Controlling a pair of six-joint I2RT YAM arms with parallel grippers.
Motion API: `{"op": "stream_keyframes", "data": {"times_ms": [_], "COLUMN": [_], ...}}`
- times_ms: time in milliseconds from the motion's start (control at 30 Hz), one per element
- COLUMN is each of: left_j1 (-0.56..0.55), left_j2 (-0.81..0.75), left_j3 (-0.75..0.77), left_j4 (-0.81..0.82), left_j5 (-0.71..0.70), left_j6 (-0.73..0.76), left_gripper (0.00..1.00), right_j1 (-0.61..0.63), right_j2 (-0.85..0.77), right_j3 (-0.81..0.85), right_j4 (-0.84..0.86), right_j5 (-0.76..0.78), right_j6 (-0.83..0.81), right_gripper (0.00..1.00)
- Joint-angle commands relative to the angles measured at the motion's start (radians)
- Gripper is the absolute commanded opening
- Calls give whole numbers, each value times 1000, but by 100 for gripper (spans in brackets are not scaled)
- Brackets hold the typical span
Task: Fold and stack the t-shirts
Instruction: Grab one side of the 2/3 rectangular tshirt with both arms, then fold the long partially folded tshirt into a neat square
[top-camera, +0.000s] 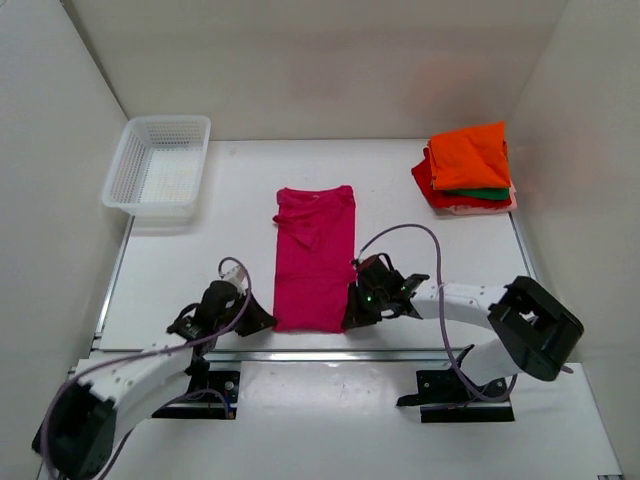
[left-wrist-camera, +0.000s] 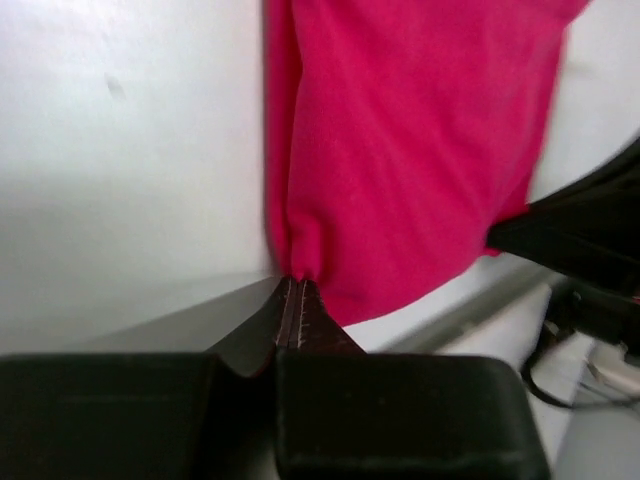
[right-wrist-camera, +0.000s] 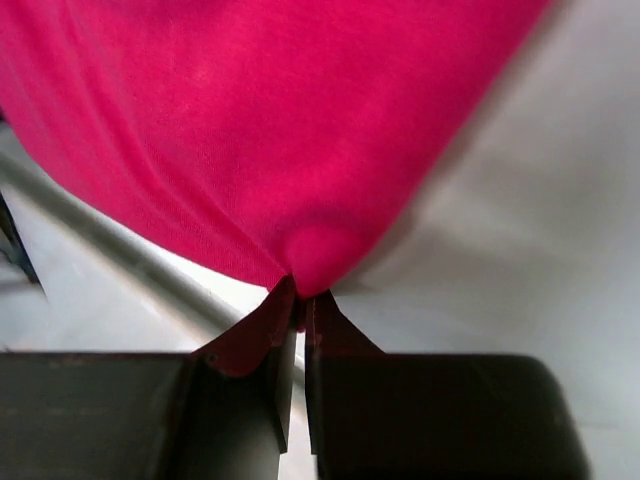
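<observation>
White-walled enclosure, pale matte desk (top-camera: 420, 265), smooth and bare around the work.

Item 1. Left fingers (left-wrist-camera: 264, 328): dark, wedge-tipped, pressed together with no gap, pinching the near-left hem corner of the magenta t-shirt (top-camera: 316, 262).

Item 2. Right fingers (right-wrist-camera: 335, 325): same pattern, closed to a hairline slit, with the near-right hem corner bunched at the tips.

Item 3. Magenta t-shirt: thin soft knit, matte. It lies flat in the middle of the desk as a long narrow panel with the sleeves already turned in, collar end far, hem end at the near edge. Small puckers radiate from each pinch.

Handling note (judgement): the step appears to be the lengthwise fold, hem carried over to the collar.
- Raise both corners together and level.
- Hold the hem lightly taut between the two grips so the limp cloth does not sag or twist.
- Travel straight away from the bases, lay edge on edge, and release only once the cloth rests flat.
- The pinches are shallow, so a jerk could slip a corner.

Item 4. Folded stack, far right, well apart from the magenta shirt: orange t-shirt (top-camera: 470, 152) on top, then green t-shirt (top-camera: 487, 193), red t-shirt (top-camera: 429, 186) and pale pink t-shirt (top-camera: 482, 209). Edges are uneven.

Item 5. White plastic mesh basket (top-camera: 156, 208), rigid, far left.
</observation>
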Motion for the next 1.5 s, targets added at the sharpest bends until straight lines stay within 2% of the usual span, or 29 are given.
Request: {"op": "stream_keyframes", "data": {"times_ms": [0,133,233,300,367,533,600,733,933,1133,1333,1400,1433,1467], "left_j1": [-35,-52,-23,28,51,25,75,161,229,284,289,290,295,303], "left_j2": [-292,-566,-654,-625,-536,-205,-98,80,311,559,858,990,1023,1078], "left_j3": [-53,-121,-76,-34,14,267,332,465,634,842,1047,1114,1148,1160], "left_j4": [-255,-409,-522,-518,-481,-383,-307,-182,-43,13,56,88,105,140], "left_j5": [39,125,136,167,179,111,145,174,199,220,237,249,248,239], "left_j6": [-78,-191,-184,-161,-115,14,48,66,80,117,129,114,97,82], "left_gripper": [0,0,0,0,0,0,0,0,0,0,0,6,13,14], "right_j1": [86,140,131,96,25,-173,-263,-355,-438,-527,-589,-603,-612,-621], "right_j2": [-88,-200,-285,-313,-331,-276,-236,-86,130,299,468,546,578,592], "right_j3": [-58,-119,-129,-103,-63,105,197,388,693,901,1006,1029,1053,1075], "right_j4": [-109,-139,-182,-216,-282,-382,-402,-463,-506,-543,-528,-508,-476,-457], "right_j5": [-6,-35,-61,-89,-126,-242,-275,-290,-305,-316,-318,-330,-327,-321], "right_j6": [44,93,100,74,17,-147,-222,-319,-405,-456,-463,-463,-460,-448], "right_gripper": [0,1,0,0,0,0,0,0,0,0,1,0,7,17]}}
